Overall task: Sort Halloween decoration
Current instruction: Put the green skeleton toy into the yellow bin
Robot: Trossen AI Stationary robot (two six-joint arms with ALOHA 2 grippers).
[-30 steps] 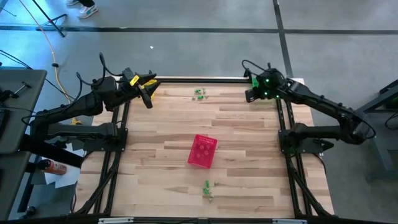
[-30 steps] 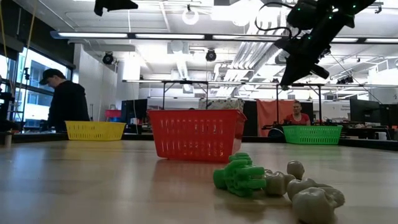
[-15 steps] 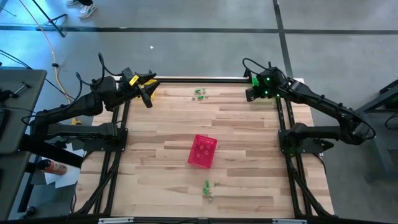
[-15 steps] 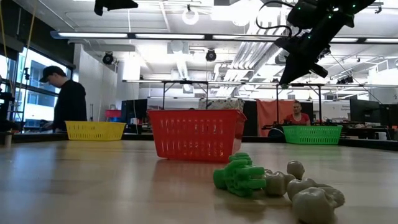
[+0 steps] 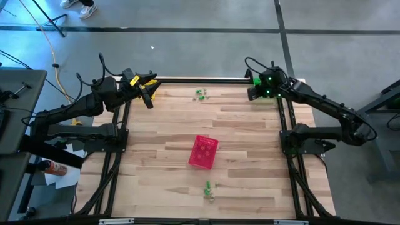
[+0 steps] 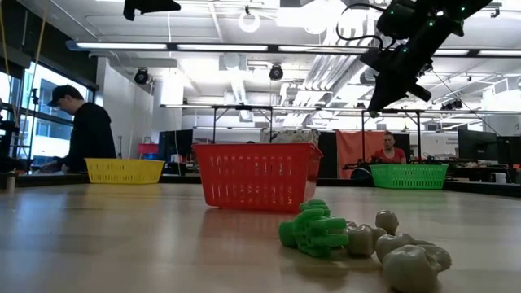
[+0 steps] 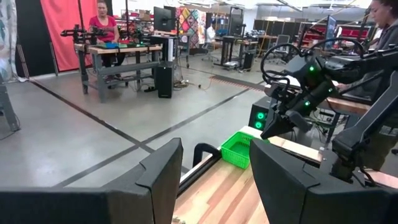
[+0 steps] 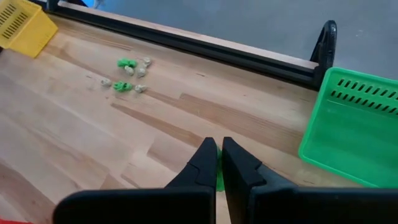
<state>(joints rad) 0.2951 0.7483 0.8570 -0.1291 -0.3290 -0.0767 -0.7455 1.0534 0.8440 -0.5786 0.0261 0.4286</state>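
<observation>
Halloween decoration (image 8: 129,76) on table, well apart from clenched right fingers (image 8: 214,163); left fingers (image 7: 211,180) released.

A grey concrete floor (image 5: 200,50) crossed by dark lines is seen around the wooden table (image 5: 187,131). White ducts and strip lights (image 6: 244,49) are hung from the ceiling. A red curtain (image 7: 59,31) is seen behind a workbench (image 7: 118,59). 1 person (image 6: 85,130) is seen beside a window (image 6: 37,106).
</observation>
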